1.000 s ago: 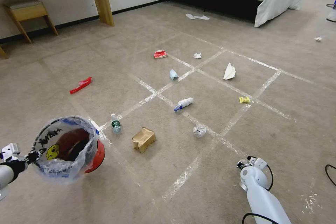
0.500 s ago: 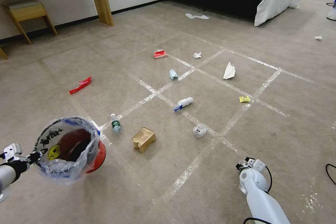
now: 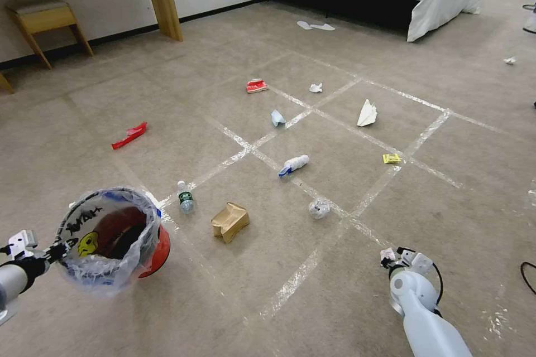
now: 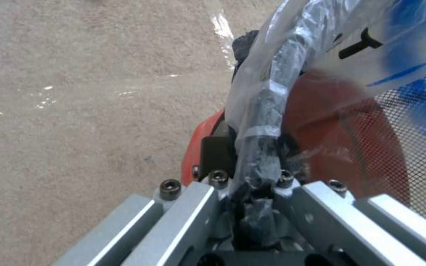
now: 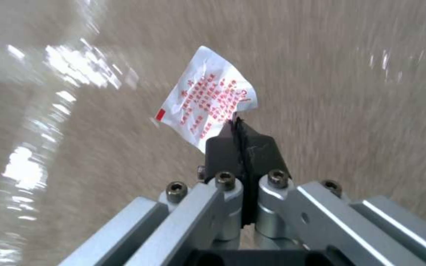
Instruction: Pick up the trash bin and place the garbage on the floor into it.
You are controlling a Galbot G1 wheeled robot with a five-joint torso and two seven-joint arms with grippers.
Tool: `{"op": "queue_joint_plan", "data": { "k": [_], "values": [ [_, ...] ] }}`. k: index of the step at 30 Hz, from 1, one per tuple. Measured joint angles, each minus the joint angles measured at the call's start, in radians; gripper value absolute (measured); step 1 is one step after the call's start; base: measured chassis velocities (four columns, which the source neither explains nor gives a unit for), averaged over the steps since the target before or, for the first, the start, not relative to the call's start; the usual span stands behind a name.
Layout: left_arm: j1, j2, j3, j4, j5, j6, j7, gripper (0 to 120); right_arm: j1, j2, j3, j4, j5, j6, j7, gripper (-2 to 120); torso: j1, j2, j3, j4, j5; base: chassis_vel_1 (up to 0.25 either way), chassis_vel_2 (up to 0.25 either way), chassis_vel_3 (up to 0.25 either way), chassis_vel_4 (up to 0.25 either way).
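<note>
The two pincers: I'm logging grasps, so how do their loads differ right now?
The left pincer is clamped on the bag-wrapped rim of the trash bin, carrying it above the floor. The right pincer pinches the edge of a small white packet with red print. Both are shut on something.

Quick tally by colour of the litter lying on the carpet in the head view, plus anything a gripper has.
Red wrappers: 2
White wads or papers: 4
Bottles: 2
Blue packet: 1
Yellow packet: 1
Brown bag: 1
White packet in right gripper: 1
Total: 12
</note>
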Motion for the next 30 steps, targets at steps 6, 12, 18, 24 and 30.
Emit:
{"op": "queue_joint_plan", "data": {
  "k": [6,12,18,24,30],
  "values": [
    [0.003,-0.010,0.000,-0.030,-0.007,0.000,-0.008,0,-0.071,-0.087,0.032,0.279,0.079,0.040,-0.043,0,0.000,0.000,0.000,-0.0001,-0.0003,0.000,0.000,0.000,0.000],
    [0.003,-0.015,-0.001,-0.068,-0.034,0.000,-0.021,0,-0.063,-0.233,0.004,0.526,0.169,0.112,-0.106,0,0.000,0.000,0.000,-0.0001,-0.0002,0.000,0.000,0.000,0.000],
    [0.005,-0.013,-0.001,-0.101,-0.057,0.000,-0.029,0,-0.015,-0.331,-0.075,0.680,0.220,0.195,-0.205,0,0.000,0.000,0.000,0.0000,-0.0002,0.000,0.000,0.000,0.000],
    [0.005,0.003,0.017,-0.136,-0.080,0.000,-0.056,0,0.127,-0.452,-0.278,0.751,0.288,0.301,-0.337,0,0.000,0.000,0.000,-0.0002,-0.0002,0.000,0.000,0.000,0.000],
    [0.003,0.021,0.034,-0.161,-0.098,0.000,-0.075,0,0.408,-0.519,-0.641,0.765,0.380,0.336,-0.376,0,0.000,0.000,0.000,-0.0003,-0.0002,0.000,0.000,0.000,0.000]
  ]
}}
